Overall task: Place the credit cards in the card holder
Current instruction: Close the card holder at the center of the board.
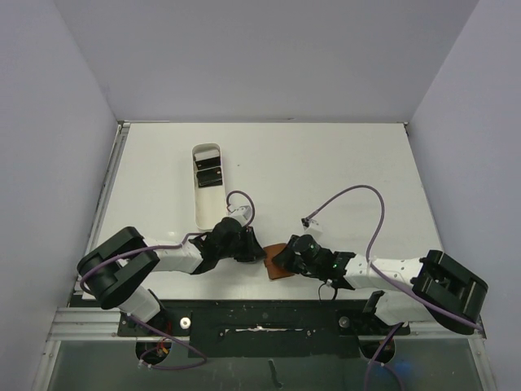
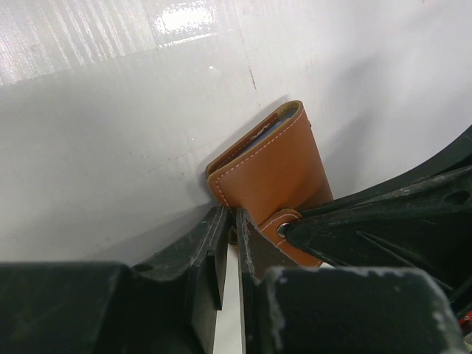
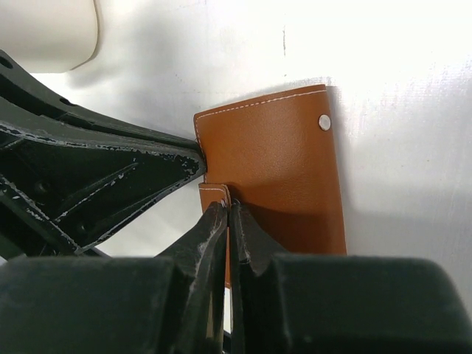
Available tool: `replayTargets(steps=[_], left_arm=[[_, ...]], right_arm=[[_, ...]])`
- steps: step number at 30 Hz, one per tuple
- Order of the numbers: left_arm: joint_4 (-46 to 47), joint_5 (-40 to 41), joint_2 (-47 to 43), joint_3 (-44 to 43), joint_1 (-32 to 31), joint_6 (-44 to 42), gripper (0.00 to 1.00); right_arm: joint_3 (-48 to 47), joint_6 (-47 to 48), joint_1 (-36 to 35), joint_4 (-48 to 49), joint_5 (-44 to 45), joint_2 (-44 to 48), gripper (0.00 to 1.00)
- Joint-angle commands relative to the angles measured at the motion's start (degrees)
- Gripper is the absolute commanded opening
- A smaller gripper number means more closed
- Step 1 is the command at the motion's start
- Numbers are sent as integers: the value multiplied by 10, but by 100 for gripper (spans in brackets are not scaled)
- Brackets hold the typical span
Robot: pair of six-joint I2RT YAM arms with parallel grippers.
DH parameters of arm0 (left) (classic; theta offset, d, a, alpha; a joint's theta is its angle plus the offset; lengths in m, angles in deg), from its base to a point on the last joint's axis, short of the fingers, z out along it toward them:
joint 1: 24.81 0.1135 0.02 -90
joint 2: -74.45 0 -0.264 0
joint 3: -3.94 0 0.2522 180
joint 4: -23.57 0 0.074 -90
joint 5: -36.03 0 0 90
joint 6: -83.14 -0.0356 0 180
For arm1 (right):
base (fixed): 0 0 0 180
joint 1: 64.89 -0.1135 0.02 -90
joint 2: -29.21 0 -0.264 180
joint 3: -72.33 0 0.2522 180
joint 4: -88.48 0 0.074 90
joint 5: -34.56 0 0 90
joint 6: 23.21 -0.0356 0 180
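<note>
Grey walls (image 1: pixel 269 57) are enclosing a white table (image 1: pixel 342 171). A long white tray (image 1: pixel 202 213) is lying well beyond the left gripper (image 2: pixel 230 219). The brown card holder (image 3: pixel 280 162) is lying closed, touching both grippers' tips. Dark credit cards (image 1: pixel 208 173) are sitting in the tray. The right gripper (image 3: pixel 228 210) is pinching the holder's closure tab (image 3: pixel 214 193). The left gripper's tips are standing nearly together at its corner, and whether they are gripping it cannot be told.
</note>
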Motion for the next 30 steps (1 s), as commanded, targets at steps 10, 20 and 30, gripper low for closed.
replayTargets(steps=[10,20,30], left_arm=[[-23,22,5,-16,3,-17,10],[0,-7,-47,-36,-18,7,8],[46,-40,67,-62,-17,0,8]], right_arm=[[70,-44,19,-41,-1,-4,0],[84,-56,29,-41,-19,-10,0],[50,-38,25,-100,4,10,2]])
